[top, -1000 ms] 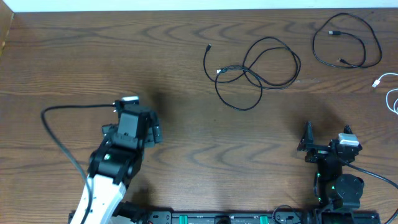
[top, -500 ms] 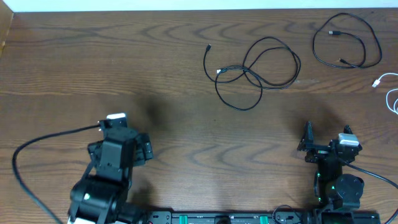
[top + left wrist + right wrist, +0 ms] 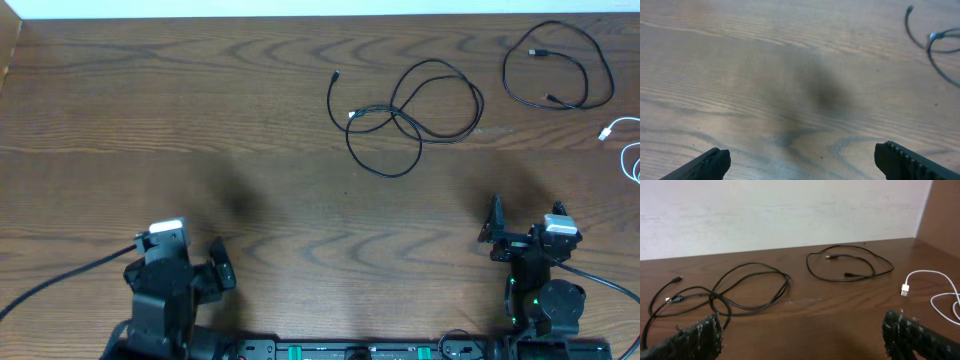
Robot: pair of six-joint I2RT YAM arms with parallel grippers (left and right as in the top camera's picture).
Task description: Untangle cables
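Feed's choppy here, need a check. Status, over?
Left gripper, right gripper: fingers open, empty. Looped black cable, second black cable, white cable lie apart, untouched. Nothing in the way.

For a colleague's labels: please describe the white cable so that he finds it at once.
Go to the wooden table's far right corner. Beside the black loop there, at the table's right edge, lies the white cable. It alone is white; the others are black.

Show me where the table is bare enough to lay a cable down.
Barest: the left half of the table, from the far edge to the left gripper, left of the looped black cable. Also the near strip between that cable and the right gripper. Crowded: the far right corner, holding the second black cable and the white cable.
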